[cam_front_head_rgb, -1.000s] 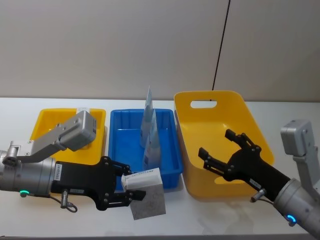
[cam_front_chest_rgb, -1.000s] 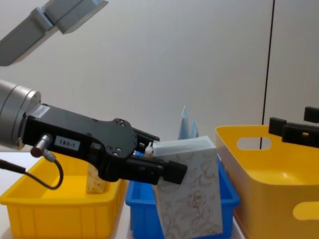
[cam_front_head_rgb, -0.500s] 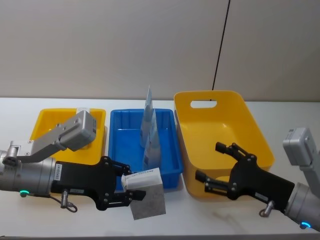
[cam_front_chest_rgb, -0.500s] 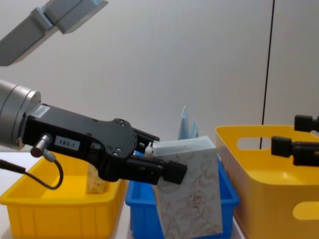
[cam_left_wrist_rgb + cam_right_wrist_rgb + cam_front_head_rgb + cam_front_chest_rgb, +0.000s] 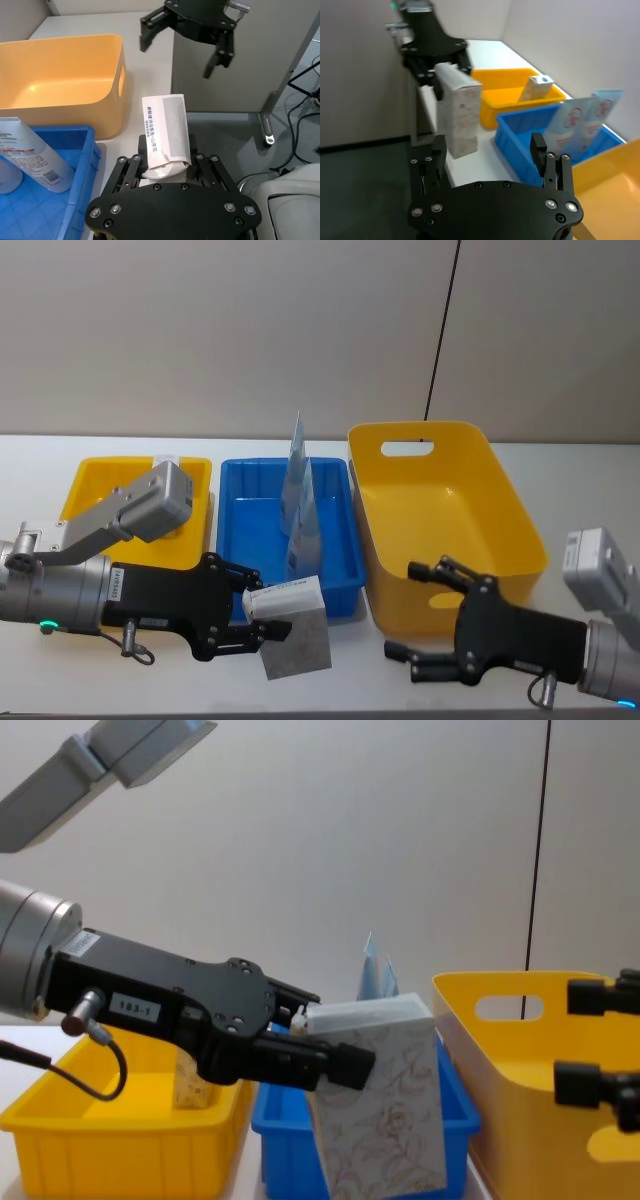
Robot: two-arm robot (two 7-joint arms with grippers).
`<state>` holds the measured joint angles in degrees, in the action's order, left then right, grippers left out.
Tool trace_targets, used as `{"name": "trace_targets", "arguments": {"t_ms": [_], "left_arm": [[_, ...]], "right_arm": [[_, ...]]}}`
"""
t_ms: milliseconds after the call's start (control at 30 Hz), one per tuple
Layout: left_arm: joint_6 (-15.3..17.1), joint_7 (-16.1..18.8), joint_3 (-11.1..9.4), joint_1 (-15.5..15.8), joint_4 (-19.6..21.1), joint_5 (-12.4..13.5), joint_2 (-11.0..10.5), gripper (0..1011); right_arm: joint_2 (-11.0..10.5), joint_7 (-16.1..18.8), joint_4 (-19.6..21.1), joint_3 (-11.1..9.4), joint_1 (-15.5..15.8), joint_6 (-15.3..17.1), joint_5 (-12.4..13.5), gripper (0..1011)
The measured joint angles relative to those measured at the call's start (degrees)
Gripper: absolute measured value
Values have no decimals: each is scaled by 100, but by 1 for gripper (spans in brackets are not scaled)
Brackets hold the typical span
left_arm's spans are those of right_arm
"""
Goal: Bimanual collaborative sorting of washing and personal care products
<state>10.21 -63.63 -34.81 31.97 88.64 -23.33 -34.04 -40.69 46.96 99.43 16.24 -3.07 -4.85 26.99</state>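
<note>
At the surface's [image 5: 352,665] front edge, the left pincer [image 5: 267,612] pinched the carton [image 5: 298,645], upright, near its top, the spread right pincer [image 5: 406,618] facing it from the right.

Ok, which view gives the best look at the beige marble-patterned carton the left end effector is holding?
Chest view: the beige marble-patterned carton shows large, side-on, clamped near its white top by the left end effector. Head view shows it small from above; left wrist view, its printed top; right wrist view, one side farther off.
</note>
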Motion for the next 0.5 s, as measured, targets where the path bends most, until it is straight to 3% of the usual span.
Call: {"name": "trace_targets", "arguments": {"t_ms": [200,500], "left_arm": [[0,0,0,0,0,0,0,376],[0,0,0,0,0,0,0,376]], "right_arm": [[-82,447,-110,239,-191,-389,-187,1002],[-50,742,-228,567,-444,-690,-492,1002]]}}
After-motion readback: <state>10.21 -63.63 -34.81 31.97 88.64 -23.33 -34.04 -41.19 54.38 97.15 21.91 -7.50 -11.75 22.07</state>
